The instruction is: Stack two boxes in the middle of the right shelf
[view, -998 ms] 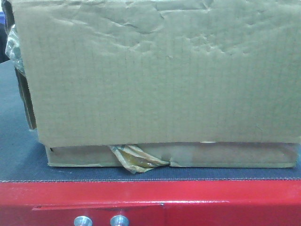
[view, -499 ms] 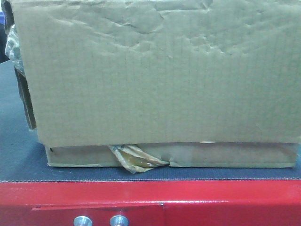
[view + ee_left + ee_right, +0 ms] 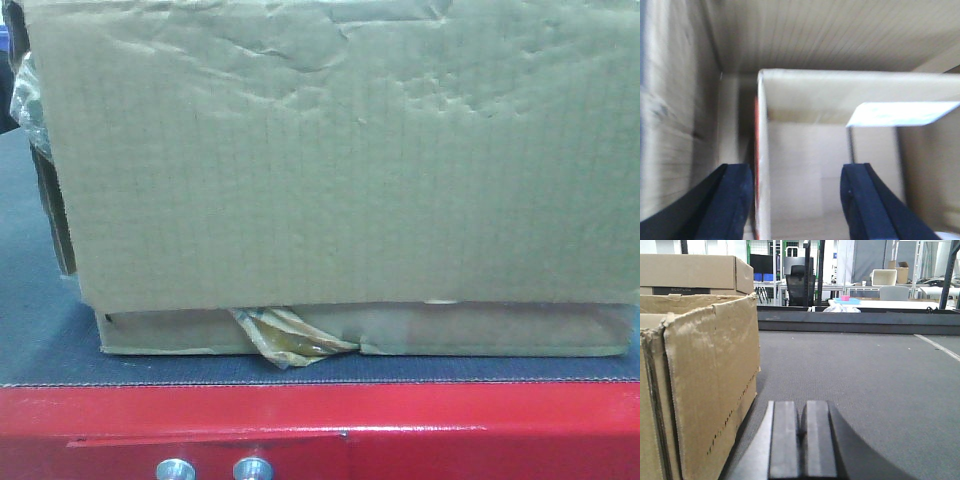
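Cardboard fills most of the front view: the tall box, with its wrinkled and dented face, sits directly on top of the flat box. It overhangs the flat box a little at the left. A crumpled piece of yellowish-brown tape hangs out from the front of the flat box, just under the bottom edge of the tall one. Both boxes rest on a grey matted surface that has a red metal edge in front, and two small screws show at the bottom of this edge. So the stack stands on this red-edged surface, and no steel shelf is visible under it. In the left wrist view, which is rather blurred, the left hand has its dark fingers wide apart. A thin upright cardboard wall stands between them, close to the left finger and well apart from the other one. A bright white patch lies further in; I cannot tell what it is. In the right wrist view the right hand has its two fingers pressed together with nothing between them, low over the grey surface. A brown cardboard box with a ragged corner stands just to its left, not touching it; which of the two boxes this is, I cannot tell. Another carton shows behind it.
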Available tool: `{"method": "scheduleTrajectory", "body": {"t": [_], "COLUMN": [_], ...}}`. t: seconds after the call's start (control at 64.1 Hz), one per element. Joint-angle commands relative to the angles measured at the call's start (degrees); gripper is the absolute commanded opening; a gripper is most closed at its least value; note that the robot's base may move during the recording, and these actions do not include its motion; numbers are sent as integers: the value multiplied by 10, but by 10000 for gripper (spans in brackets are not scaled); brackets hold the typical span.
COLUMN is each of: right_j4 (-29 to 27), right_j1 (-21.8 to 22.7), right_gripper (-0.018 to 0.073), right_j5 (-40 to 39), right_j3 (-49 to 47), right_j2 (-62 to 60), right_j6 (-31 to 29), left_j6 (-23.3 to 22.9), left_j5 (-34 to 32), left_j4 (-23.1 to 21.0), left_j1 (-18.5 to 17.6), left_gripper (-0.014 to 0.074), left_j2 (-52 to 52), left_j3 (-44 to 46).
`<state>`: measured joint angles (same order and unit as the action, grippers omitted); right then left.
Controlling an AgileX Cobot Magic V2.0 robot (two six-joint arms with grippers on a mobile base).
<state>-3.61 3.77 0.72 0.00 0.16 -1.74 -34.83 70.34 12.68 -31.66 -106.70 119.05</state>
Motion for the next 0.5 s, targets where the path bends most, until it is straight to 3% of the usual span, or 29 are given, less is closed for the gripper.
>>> {"method": "scheduleTrajectory", "body": {"t": [0.0,0.234,0.359,0.484], "right_j4": [0,0,0,0], "right_j1": [2,2,2,2], "right_gripper": [-163,-163,-163,-163], "right_j5": [-12,-12,-12,-12], "right_j3": [0,0,0,0], "right_j2": [-2,-2,-2,-2], "right_j6": [-1,-1,-1,-1], "left_j6": [25,66,99,105], "left_j5": [-4,-4,-4,-4], "left_j4": [-2,-12,-63,-54], "left_j1": [0,39,73,81], "left_gripper": [311,311,311,311], "left_j2": [40,86,86,86], "left_j3": [13,10,-14,-64]}}
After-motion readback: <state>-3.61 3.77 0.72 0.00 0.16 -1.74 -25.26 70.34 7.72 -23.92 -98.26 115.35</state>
